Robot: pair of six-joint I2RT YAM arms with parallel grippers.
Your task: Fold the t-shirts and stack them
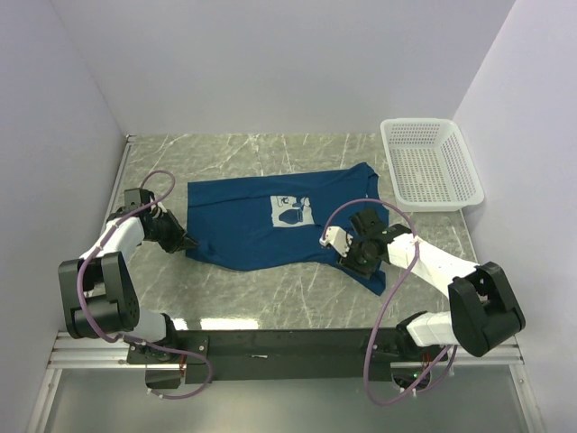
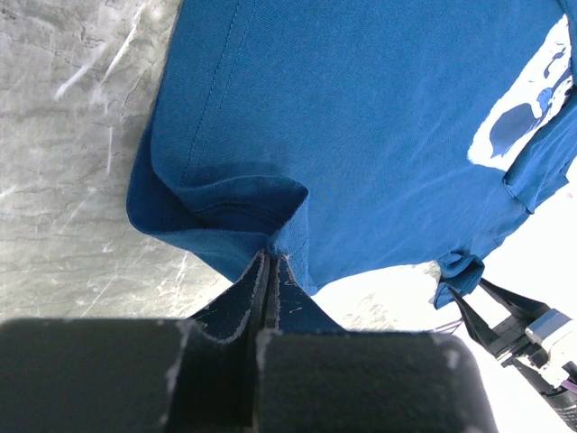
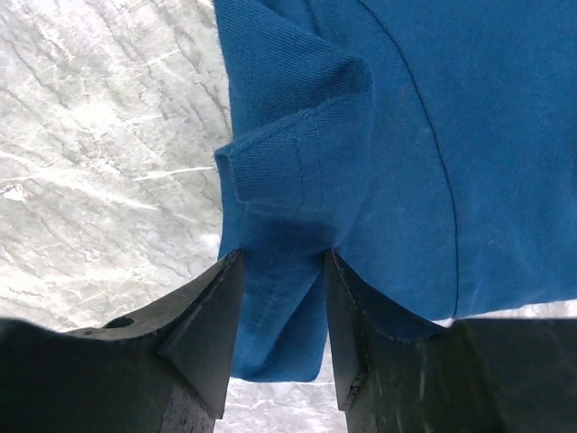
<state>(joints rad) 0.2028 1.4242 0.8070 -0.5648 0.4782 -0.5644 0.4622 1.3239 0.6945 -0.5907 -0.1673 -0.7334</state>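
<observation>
Grasping for the first fold. The shirt (image 1: 261,230) lies spread on the bench (image 1: 270,298). The left hand (image 1: 187,242) is clenched on the shirt's near-left corner. The right hand (image 1: 354,259) straddles a fold at the near-right edge, jaws apart, not pinching. Next, likely: the right hand clamps, then both lift together.

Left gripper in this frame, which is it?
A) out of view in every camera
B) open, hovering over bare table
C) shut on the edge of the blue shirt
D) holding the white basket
C: in the left wrist view the left gripper has its jaws pressed together, with a fold of the t-shirt at the shirt's edge pinched between them.
</observation>
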